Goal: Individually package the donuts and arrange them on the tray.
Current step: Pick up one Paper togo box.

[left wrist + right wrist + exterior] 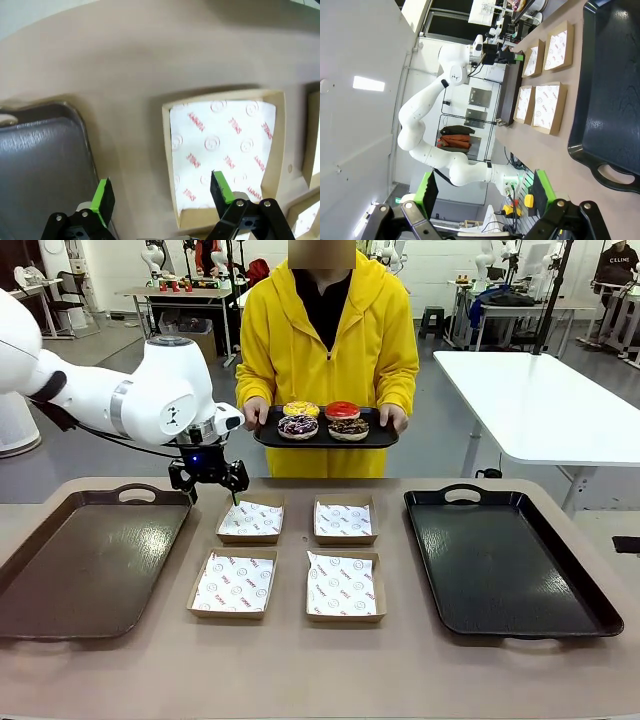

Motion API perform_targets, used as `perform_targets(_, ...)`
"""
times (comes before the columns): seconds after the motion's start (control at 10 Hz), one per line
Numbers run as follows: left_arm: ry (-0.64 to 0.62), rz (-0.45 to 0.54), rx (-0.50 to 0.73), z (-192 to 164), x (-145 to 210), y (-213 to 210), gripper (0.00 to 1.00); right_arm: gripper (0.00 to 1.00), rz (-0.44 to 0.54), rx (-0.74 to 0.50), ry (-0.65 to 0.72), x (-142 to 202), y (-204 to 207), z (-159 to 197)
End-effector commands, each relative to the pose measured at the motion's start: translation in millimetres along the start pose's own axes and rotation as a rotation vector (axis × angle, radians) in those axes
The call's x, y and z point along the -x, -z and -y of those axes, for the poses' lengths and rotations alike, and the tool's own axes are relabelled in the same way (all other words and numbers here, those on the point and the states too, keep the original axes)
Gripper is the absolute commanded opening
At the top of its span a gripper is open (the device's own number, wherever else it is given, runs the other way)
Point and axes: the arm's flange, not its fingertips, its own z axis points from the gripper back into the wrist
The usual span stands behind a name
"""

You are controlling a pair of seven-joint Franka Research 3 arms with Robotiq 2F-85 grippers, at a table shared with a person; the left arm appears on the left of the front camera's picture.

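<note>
Starting at the left, a wide brown tray (90, 560) lies on the tan table (300, 670). Just past its far right corner hangs the left gripper (209, 486), spread and holding nothing. In the left wrist view one of its fingers (104, 197) is over the strip of table beside that tray's rim, and the other is over the printed paper of the far-left cardboard box (250, 521). Three more paper-lined boxes (341, 585) complete a two-by-two block at the table's middle. Beyond them a person in a yellow hoodie (328, 330) holds a small black tray (325, 441) by both ends. On it sit the yellow donut (301, 409), red donut (342, 410), purple-sprinkled donut (297, 426) and chocolate donut (349, 428). They are higher than the left gripper, farther across and to its right, well apart, with the person's hand (255, 412) on the nearer end. A large black tray (505, 560) lies to the right. The right gripper (486, 187) is likewise spread and holding nothing, well apart from the boxes.
</note>
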Motion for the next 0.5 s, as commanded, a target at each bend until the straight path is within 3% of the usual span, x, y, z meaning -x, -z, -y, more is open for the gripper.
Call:
perform_targets(0.0,-0.002,-0.006,-0.009,2,-19,8,1.0,1.0,0.011,-0.02,-0.017,0,-1,0)
perform_targets(0.2,0.003,-0.011,-0.008,2,-24,20,1.0,1.0,0.011,-0.02,-0.017,0,-1,0)
perform_targets(0.3,0.019,-0.02,-0.005,3,-21,22,0.45,1.0,0.011,-0.02,-0.017,0,-1,0)
perform_targets(0.4,0.02,-0.038,0.005,3,-20,21,0.45,1.0,0.011,-0.02,-0.017,0,-1,0)
